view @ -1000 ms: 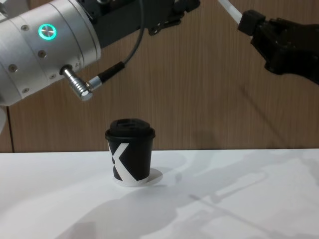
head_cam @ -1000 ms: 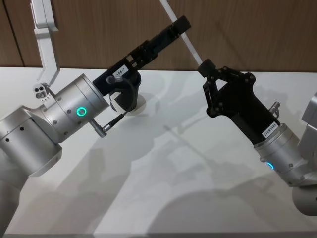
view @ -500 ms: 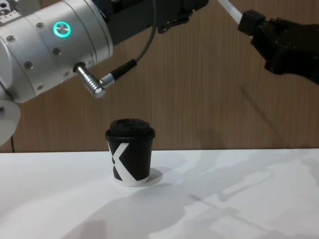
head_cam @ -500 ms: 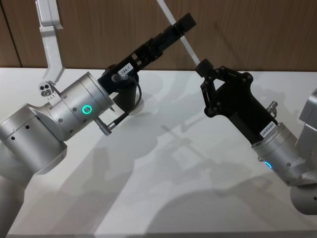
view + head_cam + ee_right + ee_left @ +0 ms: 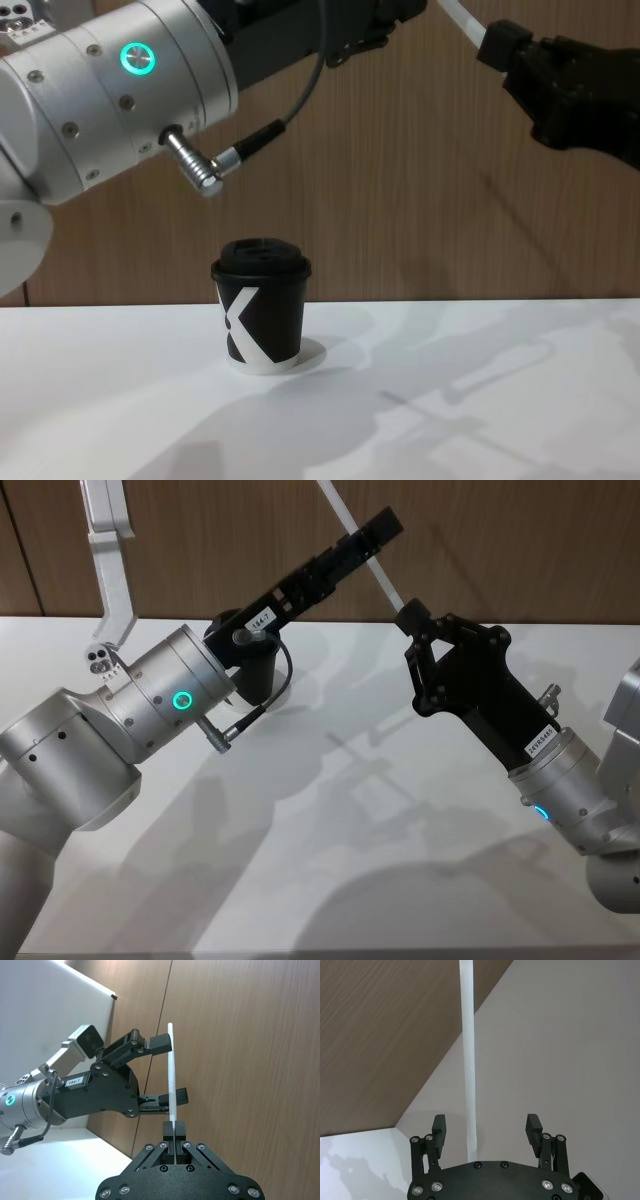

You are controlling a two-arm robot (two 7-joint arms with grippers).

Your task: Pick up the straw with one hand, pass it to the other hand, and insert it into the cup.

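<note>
Two grippers meet high over the table, and your right gripper (image 5: 175, 1128), on the blue-lit arm, is the one doing the holding: its fingers are pinched tight on the bottom end of the straw (image 5: 171, 1070). From that pinch the straw rises in a straight line, slanting up and toward the robot's left in the head view, against the wood-panelled wall (image 5: 500, 540).

Your left gripper (image 5: 485, 1127), on the green-lit arm with the metal cable plug, reaches in from the other side with its fingers spread wide. The straw runs right between them, and the left wrist view shows a gap on either side, narrower toward one finger. So that's a bracket, not a grip.

Down below, the black cup (image 5: 262, 318) with the white K mark stands upright on the white table (image 5: 500, 400), domed lid on, well beneath both grippers and under the left arm.
</note>
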